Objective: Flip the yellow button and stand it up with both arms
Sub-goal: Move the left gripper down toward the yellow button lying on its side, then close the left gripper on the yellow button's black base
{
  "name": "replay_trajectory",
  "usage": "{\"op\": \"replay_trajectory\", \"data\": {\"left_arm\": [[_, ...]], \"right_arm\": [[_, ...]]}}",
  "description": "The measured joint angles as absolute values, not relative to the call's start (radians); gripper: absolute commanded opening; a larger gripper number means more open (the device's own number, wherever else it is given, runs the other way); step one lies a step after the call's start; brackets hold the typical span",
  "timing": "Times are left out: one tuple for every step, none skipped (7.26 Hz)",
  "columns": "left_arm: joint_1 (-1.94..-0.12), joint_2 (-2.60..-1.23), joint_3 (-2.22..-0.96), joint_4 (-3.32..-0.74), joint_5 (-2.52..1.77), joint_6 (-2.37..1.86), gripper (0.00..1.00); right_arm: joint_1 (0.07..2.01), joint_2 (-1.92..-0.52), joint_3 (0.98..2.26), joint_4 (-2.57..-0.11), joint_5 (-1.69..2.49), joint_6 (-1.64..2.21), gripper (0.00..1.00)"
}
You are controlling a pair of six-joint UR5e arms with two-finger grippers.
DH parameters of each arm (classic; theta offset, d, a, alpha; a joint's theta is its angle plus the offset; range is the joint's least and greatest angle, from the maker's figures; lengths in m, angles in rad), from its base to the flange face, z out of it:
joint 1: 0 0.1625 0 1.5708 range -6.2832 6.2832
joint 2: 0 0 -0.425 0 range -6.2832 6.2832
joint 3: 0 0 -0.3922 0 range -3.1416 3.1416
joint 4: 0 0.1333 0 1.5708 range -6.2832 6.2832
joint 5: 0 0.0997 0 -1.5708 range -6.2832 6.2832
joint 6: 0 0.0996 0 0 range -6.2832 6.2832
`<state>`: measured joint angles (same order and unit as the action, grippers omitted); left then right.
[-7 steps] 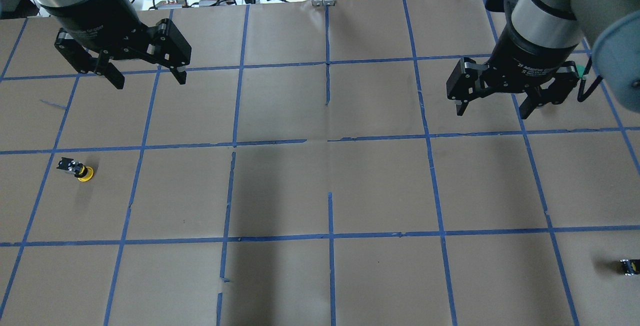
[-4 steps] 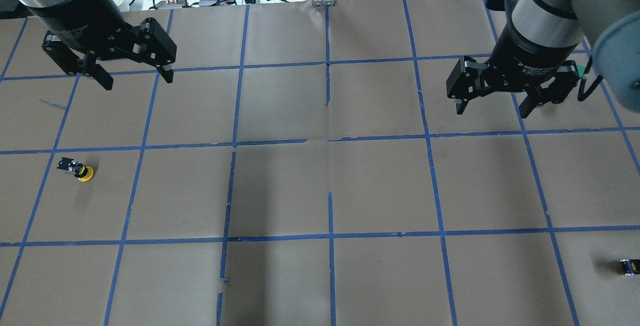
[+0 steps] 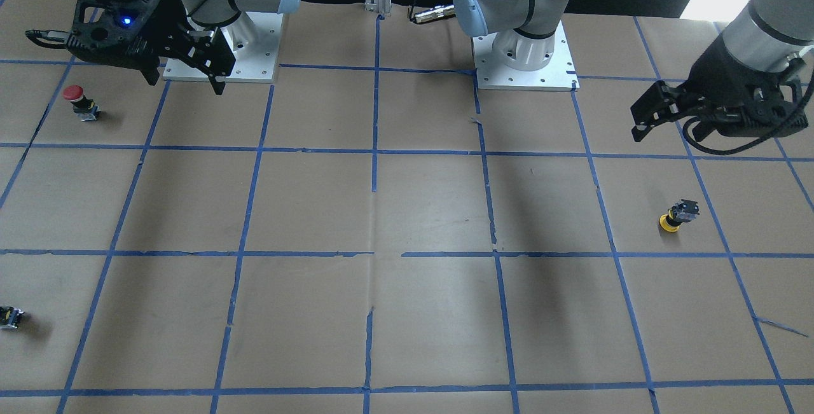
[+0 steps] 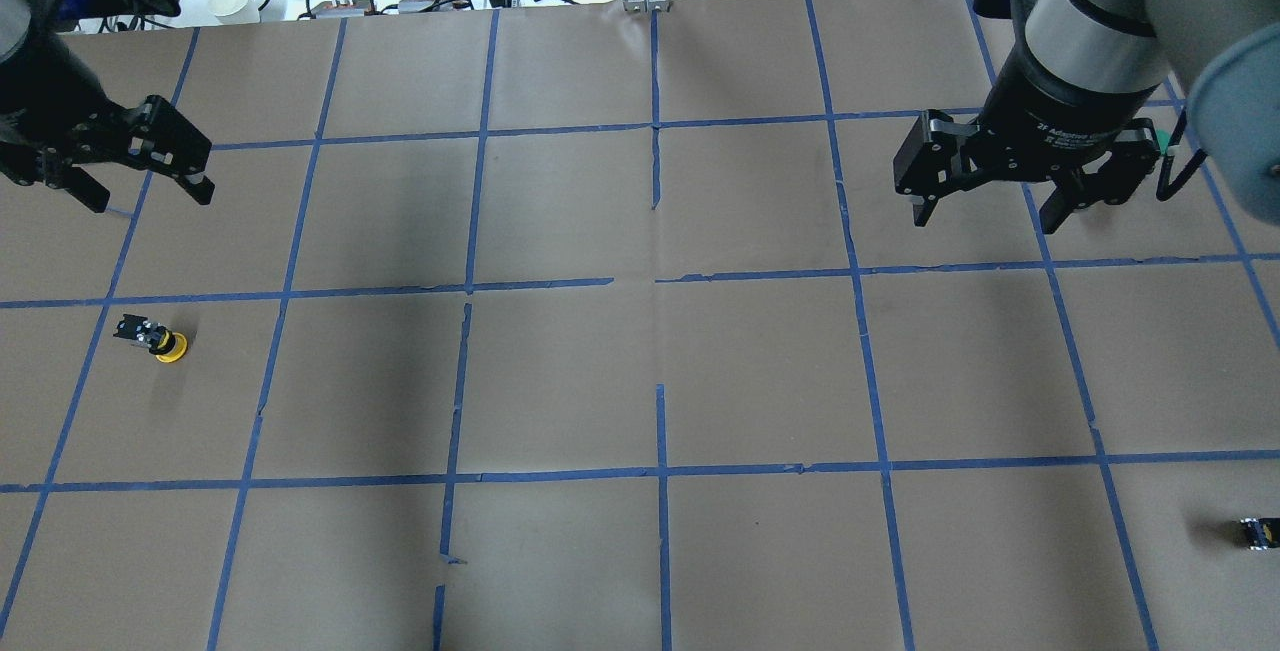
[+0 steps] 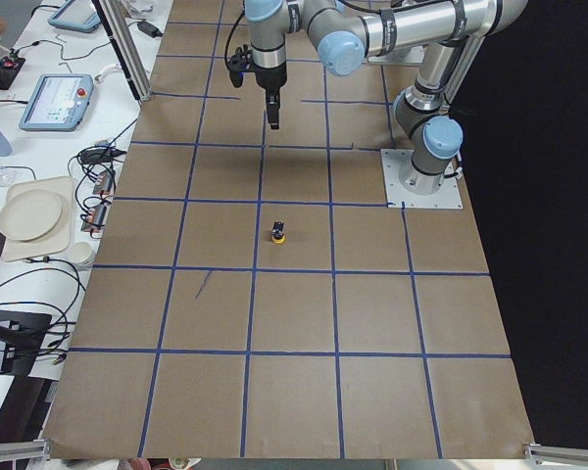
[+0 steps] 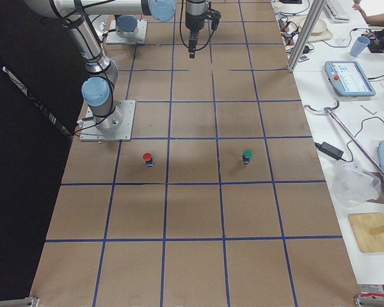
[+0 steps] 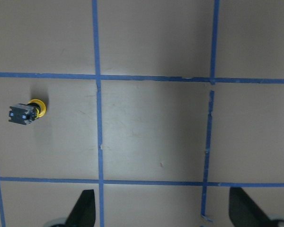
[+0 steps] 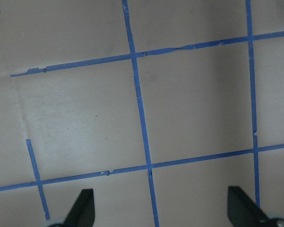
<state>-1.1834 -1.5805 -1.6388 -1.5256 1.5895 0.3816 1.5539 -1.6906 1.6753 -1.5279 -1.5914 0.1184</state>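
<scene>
Reading "2F Adaptive" on right gripper [image 4: 984, 221] | hovering with fingers spread wide, left gripper [image 4: 150, 197] likewise released, grasping nothing | spotting yellow button [image 4: 152, 337] on taped paper [image 4: 560, 381], overhead 6 o'clock of left gripper, well apart

From where I stand, the left arm [image 3: 760, 29] stretches out toward the left edge of the desk [image 4: 560, 381]. Its wrist is bent so that the left gripper [image 4: 150, 199] hangs above the desk well short of that edge, fingers pointing down, spread wide and empty. The right arm [image 4: 1100, 1] comes in over the desk's right half with its wrist turned straight down, and the right gripper [image 4: 985, 223] hovers well short of the right edge, its fingers [image 8: 85, 205] also wide apart and empty.
</scene>
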Motion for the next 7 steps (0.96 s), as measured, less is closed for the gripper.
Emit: {"op": "replay_trajectory", "data": {"left_arm": [[-1.116, -1.599, -1.69, -1.443, 1.589, 0.47, 1.0], [-1.049, -1.626, -1.73, -1.371, 1.588, 0.55, 0.99], [-1.001, -1.661, -1.758, -1.298, 1.588, 0.634, 0.99], [-0.957, -1.706, -1.78, -1.228, 1.586, 0.717, 0.99], [-0.911, -1.75, -1.804, -1.177, 1.582, 0.765, 0.99], [-0.88, -1.775, -1.834, -1.143, 1.581, 0.785, 0.99], [-0.867, -1.786, -1.864, -1.121, 1.582, 0.795, 0.99]], "right_arm": [[1.554, -1.69, 1.675, -1.531, -1.591, 0.117, 1.0], [1.554, -1.69, 1.675, -1.532, -1.589, 0.116, 1.0], [1.554, -1.69, 1.675, -1.532, -1.588, 0.116, 1.0], [1.554, -1.691, 1.674, -1.533, -1.588, 0.116, 1.0], [1.554, -1.693, 1.675, -1.533, -1.588, 0.117, 1.0], [1.554, -1.695, 1.675, -1.533, -1.588, 0.117, 1.0], [1.554, -1.695, 1.676, -1.533, -1.588, 0.118, 1.0]]}}
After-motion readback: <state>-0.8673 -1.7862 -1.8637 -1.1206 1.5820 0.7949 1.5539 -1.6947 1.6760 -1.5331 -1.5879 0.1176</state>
